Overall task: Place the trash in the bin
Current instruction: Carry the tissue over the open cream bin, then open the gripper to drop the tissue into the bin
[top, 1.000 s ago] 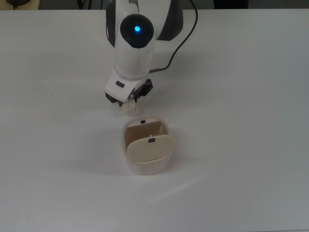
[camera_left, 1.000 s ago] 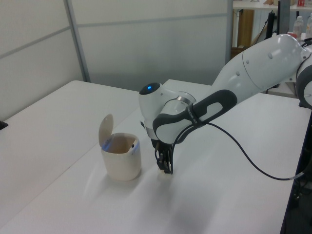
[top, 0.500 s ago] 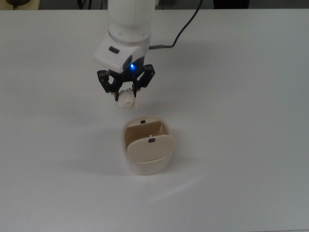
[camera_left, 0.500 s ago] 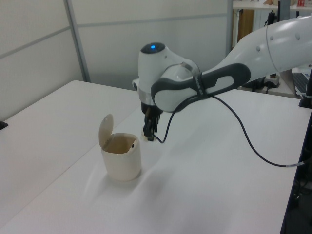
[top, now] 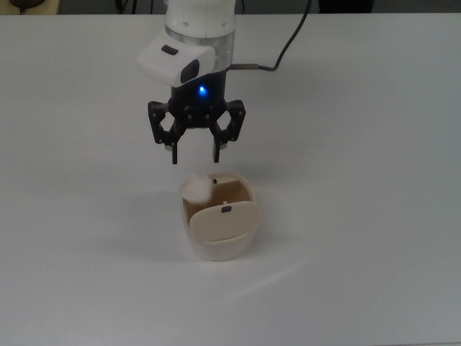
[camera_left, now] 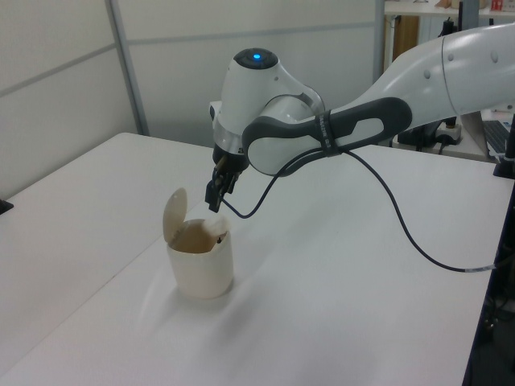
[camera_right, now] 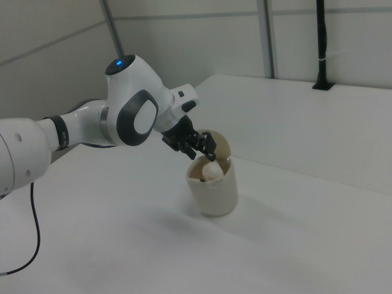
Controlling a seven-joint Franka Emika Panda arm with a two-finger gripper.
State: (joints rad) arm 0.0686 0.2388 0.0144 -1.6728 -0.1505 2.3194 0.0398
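Note:
The trash (top: pixel 197 187), a small crumpled white paper ball, sits in the mouth of the bin (top: pixel 216 249), free of the fingers; the right view shows the trash (camera_right: pixel 211 171) just inside the rim. The bin (camera_left: pixel 201 269) is a cream plastic tub whose flap lid (camera_left: pixel 175 213) stands tilted up. My gripper (top: pixel 194 157) hangs open a little above the bin's far rim in the top view, nothing between its black fingers. In the left view the gripper (camera_left: pixel 215 198) is over the bin's opening. In the right view the gripper (camera_right: pixel 200 146) sits close above the bin (camera_right: pixel 214 193).
The bin stands alone on a white table (top: pixel 360 180). A black cable (top: pixel 282 49) trails from the arm across the table's far side. In the left view the cable (camera_left: pixel 394 229) loops down toward the table's right edge.
The gripper rose from the table with the trash, came toward the bin and opened. The trash left the fingers and now lies in the bin's mouth.

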